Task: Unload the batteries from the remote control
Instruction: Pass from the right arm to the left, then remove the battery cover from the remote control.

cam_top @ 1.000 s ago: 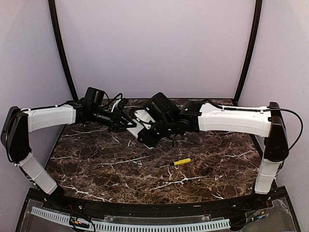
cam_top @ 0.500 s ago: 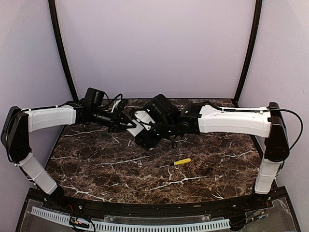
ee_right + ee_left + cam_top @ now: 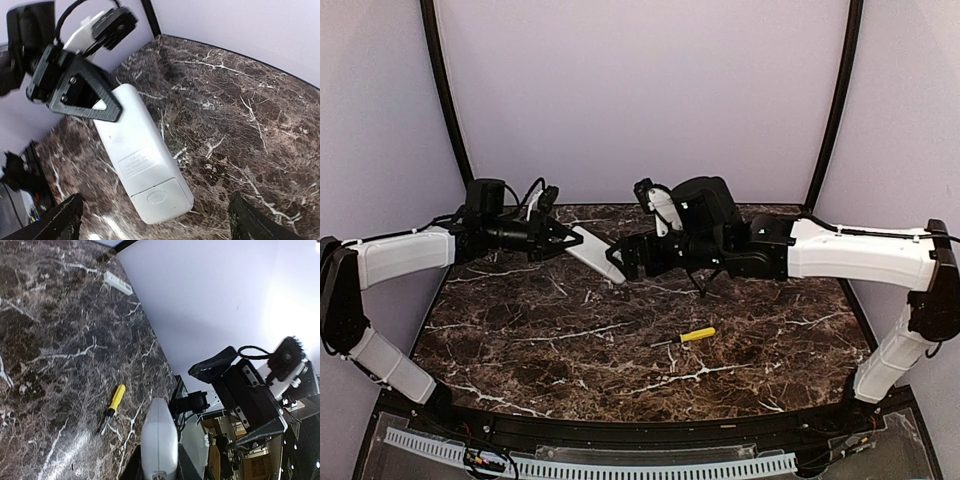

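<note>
Long white plastic remote control (image 3: pixel 588 250) clamped at one end by left tool (image 3: pixel 557 240). Right tool (image 3: pixel 620 262) spread wide at remote's free end, empty. Batteries unseen, judged inside; battery cover (image 3: pixel 162 197) shut. Risk: remote levered loose when cover is pushed.

- Table (image 3: pixel 570 350): dark brown marble-pattern top with white veins and a curved black near edge.
- Back wall (image 3: pixel 640 100): plain pale lilac; the side walls match.
- Left black strut (image 3: pixel 442 100) and right black strut (image 3: pixel 837 100) curve up from the far corners.
- White slotted strip (image 3: pixel 620 465) runs below the near edge.
- Light is soft and even, with a bright glare patch (image 3: pixel 295 310) on the wall.
</note>
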You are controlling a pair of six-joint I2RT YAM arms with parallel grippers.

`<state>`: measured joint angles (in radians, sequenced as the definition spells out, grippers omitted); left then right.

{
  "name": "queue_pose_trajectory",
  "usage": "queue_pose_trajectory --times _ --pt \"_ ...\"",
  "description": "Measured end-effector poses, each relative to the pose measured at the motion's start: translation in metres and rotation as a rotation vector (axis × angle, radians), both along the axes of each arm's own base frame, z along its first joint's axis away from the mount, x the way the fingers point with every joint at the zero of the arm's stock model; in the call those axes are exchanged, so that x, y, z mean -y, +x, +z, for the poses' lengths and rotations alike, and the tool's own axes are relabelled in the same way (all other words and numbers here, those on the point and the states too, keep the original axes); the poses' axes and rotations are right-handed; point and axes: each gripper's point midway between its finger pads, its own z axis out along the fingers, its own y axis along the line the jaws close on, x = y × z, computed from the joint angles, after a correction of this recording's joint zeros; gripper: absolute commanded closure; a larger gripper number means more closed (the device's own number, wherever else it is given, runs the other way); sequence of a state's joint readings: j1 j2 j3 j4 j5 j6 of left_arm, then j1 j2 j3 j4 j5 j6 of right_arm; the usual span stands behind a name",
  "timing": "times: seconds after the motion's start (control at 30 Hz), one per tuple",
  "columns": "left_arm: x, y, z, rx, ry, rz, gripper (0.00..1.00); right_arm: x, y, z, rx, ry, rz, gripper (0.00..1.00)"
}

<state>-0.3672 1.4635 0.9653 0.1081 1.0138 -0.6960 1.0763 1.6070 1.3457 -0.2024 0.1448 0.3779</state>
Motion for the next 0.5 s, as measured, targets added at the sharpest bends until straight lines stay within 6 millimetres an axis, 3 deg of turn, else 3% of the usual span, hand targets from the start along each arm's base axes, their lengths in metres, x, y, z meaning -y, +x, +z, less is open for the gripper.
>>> queue_pose_trajectory --times 0.2,0.5 --pt "-0.009 0.003 0.032 0.103 -0.094 0.021 0.99 0.012 0.019 0.014 -0.127 0.221 -0.098 0.06" --pt "-0.012 -0.005 0.056 0.184 -0.162 0.0 0.99 -0.009 0.008 0.019 -0.237 0.356 -0.013 0.14"
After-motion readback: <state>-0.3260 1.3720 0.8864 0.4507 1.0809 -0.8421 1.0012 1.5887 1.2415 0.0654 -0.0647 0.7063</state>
